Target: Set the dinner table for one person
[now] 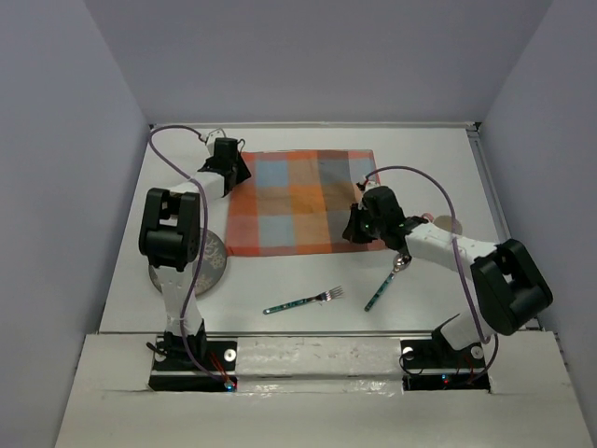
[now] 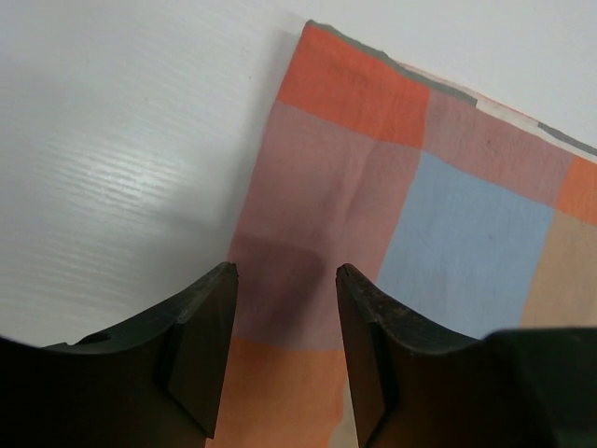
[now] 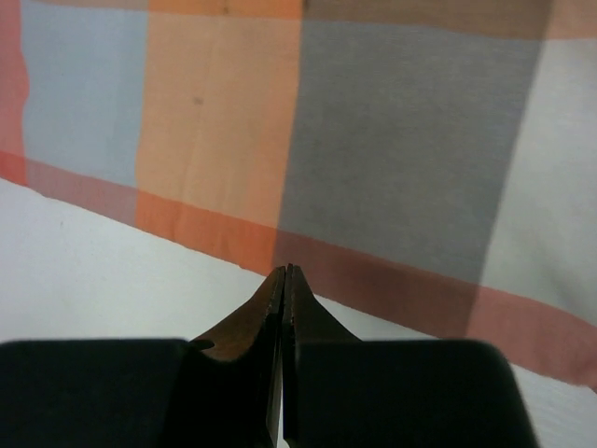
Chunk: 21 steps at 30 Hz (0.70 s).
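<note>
Left tool (image 2: pixel 286 280): fingers apart with nothing between them, poised just above the left border of the placemat (image 1: pixel 303 201), near its far left corner. Right tool (image 3: pixel 284 273): fingers pressed together, tips at the placemat's near edge by its right corner; no cloth can be seen caught between them, and whether the tips touch the fabric cannot be told. The placemat, an orange-and-grey plaid cloth, lies flat and spread out on the bench (image 1: pixel 429 168), the white surface that spans the whole workspace and carries every item. Outward from the tools, a plate (image 1: pixel 213 266) rests on the bare bench at the near left, off the placemat and partly hidden by the left arm. A fork (image 1: pixel 303 301) and a spoon (image 1: pixel 385 285) lie on the bare bench between the placemat's near edge and the arm bases, apart from each other and from the cloth. A small round object (image 1: pixel 446 224) beyond the right arm is too hidden to identify. Judged progress: early. The placemat appears to be laid, with both tools placed as if to square or release it; moving the plate onto the cloth and arranging the fork and spoon beside it remain to be done.
</note>
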{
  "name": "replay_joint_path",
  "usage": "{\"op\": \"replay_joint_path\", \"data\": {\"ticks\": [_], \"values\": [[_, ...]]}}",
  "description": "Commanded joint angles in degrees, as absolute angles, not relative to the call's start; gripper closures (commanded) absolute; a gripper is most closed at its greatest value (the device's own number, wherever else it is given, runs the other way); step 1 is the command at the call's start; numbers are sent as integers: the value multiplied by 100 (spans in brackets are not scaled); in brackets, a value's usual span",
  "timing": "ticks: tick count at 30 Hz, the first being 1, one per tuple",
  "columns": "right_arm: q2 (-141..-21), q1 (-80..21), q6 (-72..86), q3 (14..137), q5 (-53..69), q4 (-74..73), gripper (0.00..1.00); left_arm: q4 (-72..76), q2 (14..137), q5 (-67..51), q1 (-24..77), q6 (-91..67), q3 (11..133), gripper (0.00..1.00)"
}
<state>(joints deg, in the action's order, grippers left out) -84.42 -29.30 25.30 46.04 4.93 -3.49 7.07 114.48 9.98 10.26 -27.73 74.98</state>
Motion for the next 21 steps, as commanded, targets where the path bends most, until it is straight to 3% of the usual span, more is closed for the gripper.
{"op": "replay_joint_path", "data": {"ticks": [1, 7, 21], "values": [[-8902, -3418, 2443, 5167, 528, 114, 96, 335, 11698, 1213, 1002, -2593, 8182, 43], [-9675, -3902, 2417, 5528, 440, 219, 96, 10, 12084, 1327, 993, -2505, 8692, 44], [-9976, -3902, 2461, 5300, 185, 281, 96, -677, 12753, 1503, 809, -2320, 9685, 46]]}}
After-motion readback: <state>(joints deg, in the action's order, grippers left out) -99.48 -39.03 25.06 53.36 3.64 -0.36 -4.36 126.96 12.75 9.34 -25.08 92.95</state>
